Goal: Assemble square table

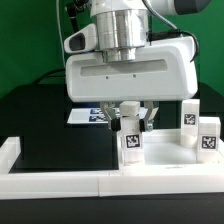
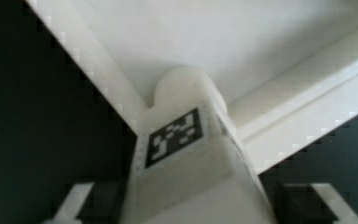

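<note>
Gripped between the fingers of the two-finger gripper (image 1: pixel 130 112) is a short white blocky plastic leg (image 1: pixel 131 146) bearing a black-and-white square tag; in the wrist view the same leg (image 2: pixel 190 150) is seen running out from between the dark finger pads (image 2: pixel 78 205), which are closed against its sides. The leg is held upright over the white plastic square slab with its raised rim (image 1: pixel 165 150), near the slab's edge on the exterior view's left. Whether its foot touches the slab cannot be told. Two more tagged white legs (image 1: pixel 200 130) stand at the exterior view's right. A leg-fitting step is judged to be in hand; next, alignment with a corner hole and a downward, likely turning, seating would be called for.
</note>
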